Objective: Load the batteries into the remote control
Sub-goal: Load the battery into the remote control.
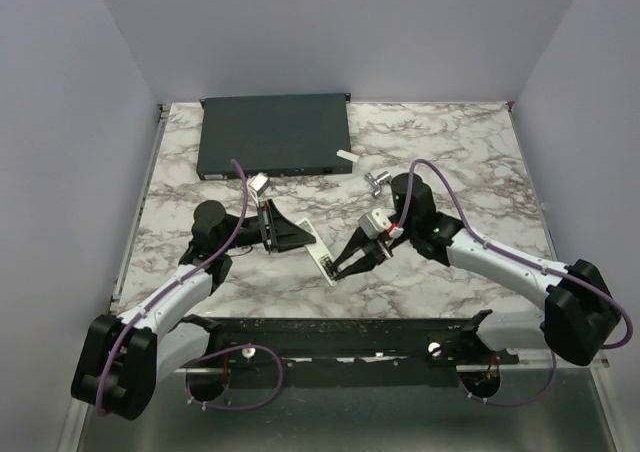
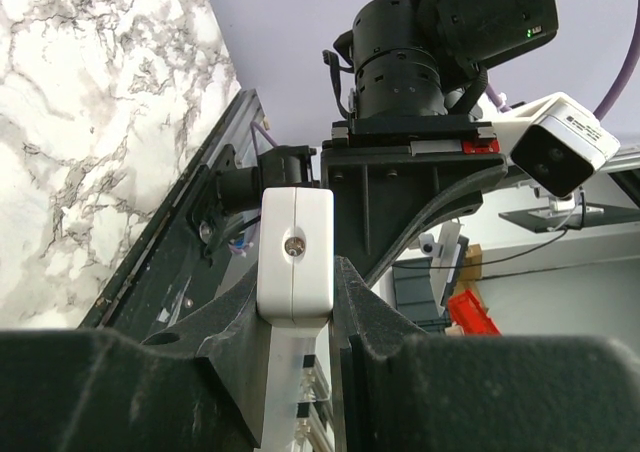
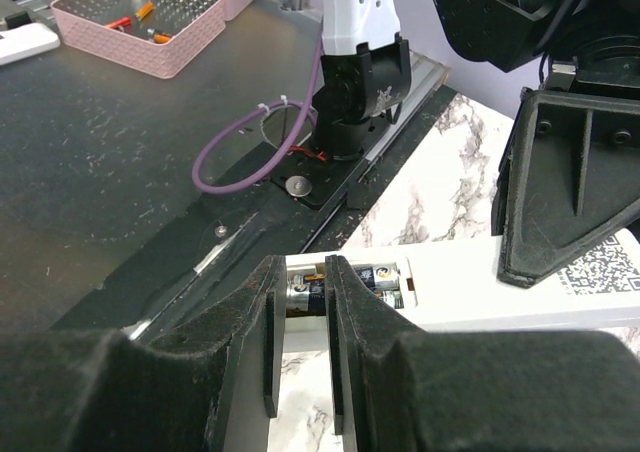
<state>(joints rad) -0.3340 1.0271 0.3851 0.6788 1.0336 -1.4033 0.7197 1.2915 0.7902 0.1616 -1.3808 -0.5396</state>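
Remote control (image 1: 325, 261) sits before the grey box (image 1: 275, 132), clamped in your left tool (image 2: 296, 294). Right tool (image 3: 300, 307), narrowly parted, over the batteries (image 3: 375, 273) in its bay; grip unclear. Likely seating step: press them flat.

Even, fairly bright overhead light, soft shadows; wrist views blur in the near foreground
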